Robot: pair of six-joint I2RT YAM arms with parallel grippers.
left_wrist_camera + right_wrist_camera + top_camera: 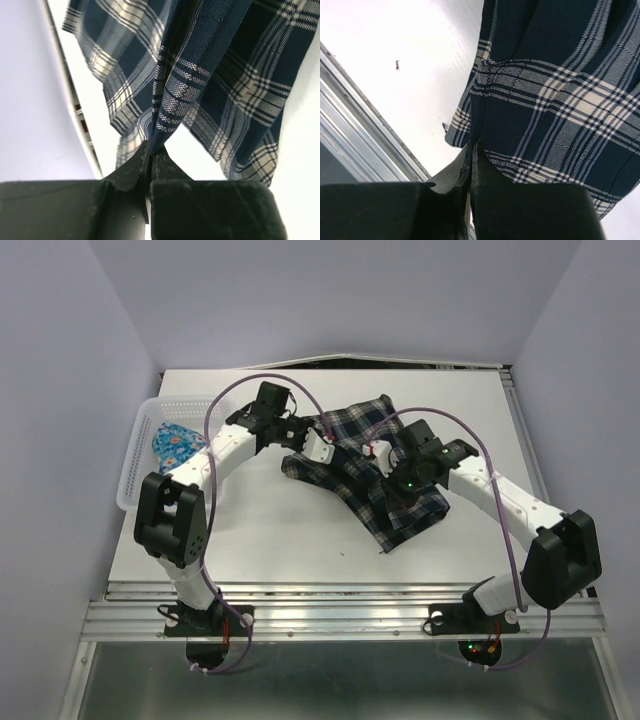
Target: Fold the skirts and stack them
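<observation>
The dark plaid skirt (415, 512) lies rumpled across the middle of the white table, partly lifted where both grippers hold it. Over its left part, my left gripper (332, 452) is shut on a pinched fold of the plaid skirt (175, 95), and the cloth hangs from the left gripper (150, 152). At the skirt's middle, my right gripper (385, 462) is shut on an edge of the plaid skirt (555, 100), with the right gripper (472, 150) tight on the fabric. The blue floral skirt (176, 445) sits in the basket at the left.
A white lattice basket (138, 458) stands at the table's left edge. A metal rail (340, 605) runs along the near edge, and grey walls close in on both sides. Bare table (290, 530) lies in front of the plaid skirt.
</observation>
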